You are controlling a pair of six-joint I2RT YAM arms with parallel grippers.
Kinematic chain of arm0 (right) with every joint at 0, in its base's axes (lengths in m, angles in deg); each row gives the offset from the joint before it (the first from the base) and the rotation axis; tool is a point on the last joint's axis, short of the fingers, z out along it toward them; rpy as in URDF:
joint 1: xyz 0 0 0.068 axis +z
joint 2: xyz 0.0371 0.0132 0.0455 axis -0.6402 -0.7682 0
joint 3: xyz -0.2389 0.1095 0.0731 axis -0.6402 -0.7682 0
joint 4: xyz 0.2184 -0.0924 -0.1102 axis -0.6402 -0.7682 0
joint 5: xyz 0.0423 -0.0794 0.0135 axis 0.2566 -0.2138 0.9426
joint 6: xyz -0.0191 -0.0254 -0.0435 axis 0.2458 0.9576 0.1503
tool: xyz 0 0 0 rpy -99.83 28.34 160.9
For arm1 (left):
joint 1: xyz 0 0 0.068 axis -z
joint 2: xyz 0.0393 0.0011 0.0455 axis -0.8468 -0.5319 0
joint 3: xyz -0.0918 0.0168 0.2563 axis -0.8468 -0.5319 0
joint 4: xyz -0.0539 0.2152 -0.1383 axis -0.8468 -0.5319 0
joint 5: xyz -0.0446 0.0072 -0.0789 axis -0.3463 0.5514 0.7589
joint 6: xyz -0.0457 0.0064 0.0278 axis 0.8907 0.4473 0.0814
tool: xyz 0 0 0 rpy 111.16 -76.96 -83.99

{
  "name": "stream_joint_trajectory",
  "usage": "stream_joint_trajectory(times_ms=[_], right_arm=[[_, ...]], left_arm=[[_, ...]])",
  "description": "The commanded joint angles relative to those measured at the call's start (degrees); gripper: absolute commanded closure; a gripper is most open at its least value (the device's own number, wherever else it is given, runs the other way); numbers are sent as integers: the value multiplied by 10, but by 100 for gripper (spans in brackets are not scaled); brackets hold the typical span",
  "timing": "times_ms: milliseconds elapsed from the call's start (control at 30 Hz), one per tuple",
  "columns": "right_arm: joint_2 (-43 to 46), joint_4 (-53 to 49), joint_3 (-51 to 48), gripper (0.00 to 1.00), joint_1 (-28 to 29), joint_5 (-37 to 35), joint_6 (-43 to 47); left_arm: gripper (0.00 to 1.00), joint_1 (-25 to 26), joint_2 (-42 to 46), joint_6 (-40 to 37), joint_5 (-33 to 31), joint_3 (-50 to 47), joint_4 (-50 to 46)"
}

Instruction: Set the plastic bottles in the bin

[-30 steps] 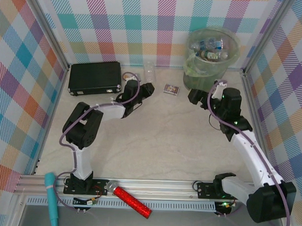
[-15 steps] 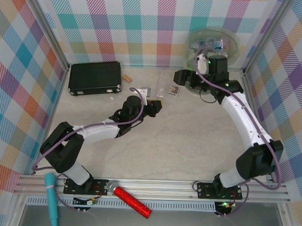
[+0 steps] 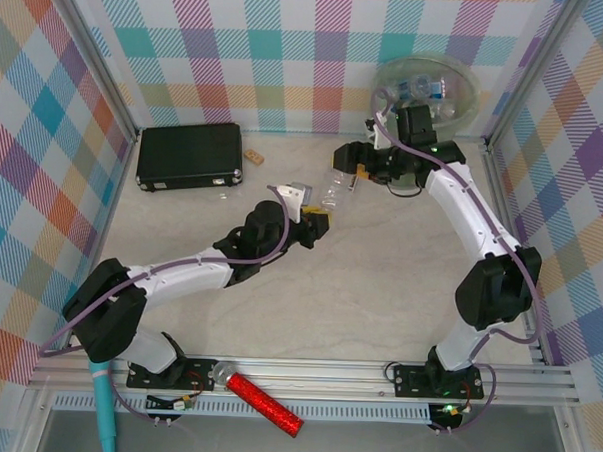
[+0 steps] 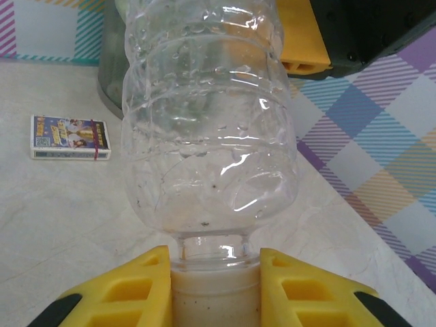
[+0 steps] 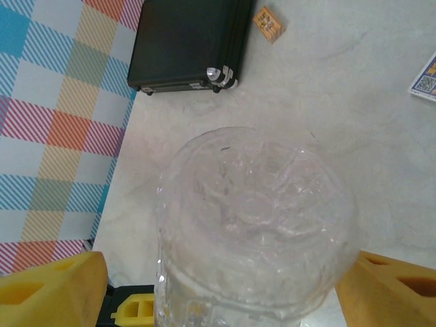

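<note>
The left gripper [image 4: 214,272] is clamped on the neck of a clear bottle [image 4: 208,136], just below where the shoulder flares. The ribbed body sticks straight out ahead of its fingertips, clear of the table [image 4: 68,204]. At the far end of that body the right gripper [image 5: 218,289] straddles the base with its jaws spread. One yellow finger [image 5: 51,286] stands plainly off the wall, while the other sits so near the plastic that I cannot tell whether it touches. So the right one grips nothing yet (a handover, by the look of it). The bin [image 3: 458,78] stands near, behind the right gripper's wrist, with other bottles [image 3: 418,89] lying inside.

The bottle has no label and looks empty but for droplets, so I judge it very light. Its thin wall will likely dent and spring back under a squeeze, and the smooth plastic may slide between pads. The neck is the stiff part, and it is taken. For the right gripper the best hold is probably across a rib near the base, where the grooves stiffen the wall and give the pads a ledge. It should squeeze gently and be firm before the neck is let go.
</note>
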Motion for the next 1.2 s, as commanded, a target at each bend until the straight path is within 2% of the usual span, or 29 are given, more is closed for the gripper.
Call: stream_joint_trajectory(times_ms=[0, 233, 367, 500, 533, 567, 600, 767, 800, 933, 1167], right_arm=[[-4, -22, 18, 17, 5, 28, 19], [-18, -36, 23, 18, 5, 27, 22], [-24, -40, 27, 29, 4, 29, 20], [-11, -30, 21, 46, 4, 26, 16], [-6, -27, 21, 47, 4, 24, 15], [-2, -25, 20, 46, 4, 20, 14], [4, -22, 20, 44, 4, 11, 13], [45, -5, 20, 43, -8, -67, 15], [54, 3, 22, 43, -13, -80, 14], [71, 13, 45, 42, -36, -142, 22], [65, 25, 113, 42, -73, -297, 59]], left_arm=[[71, 10, 22, -28, 4, 0, -4], [71, 19, 29, -39, 4, 9, -22], [71, 22, 33, -47, -3, 11, -31], [69, 22, 32, -49, -10, 13, -36], [68, 22, 32, -49, -13, 14, -39], [65, 22, 33, -48, -17, 16, -41], [57, 23, 33, -47, -22, 17, -44], [6, 23, 52, -38, -48, 29, -77], [0, 22, 60, -36, -55, 30, -84], [0, 22, 96, -32, -85, 25, -111], [0, 22, 157, -27, -130, 3, -156]])
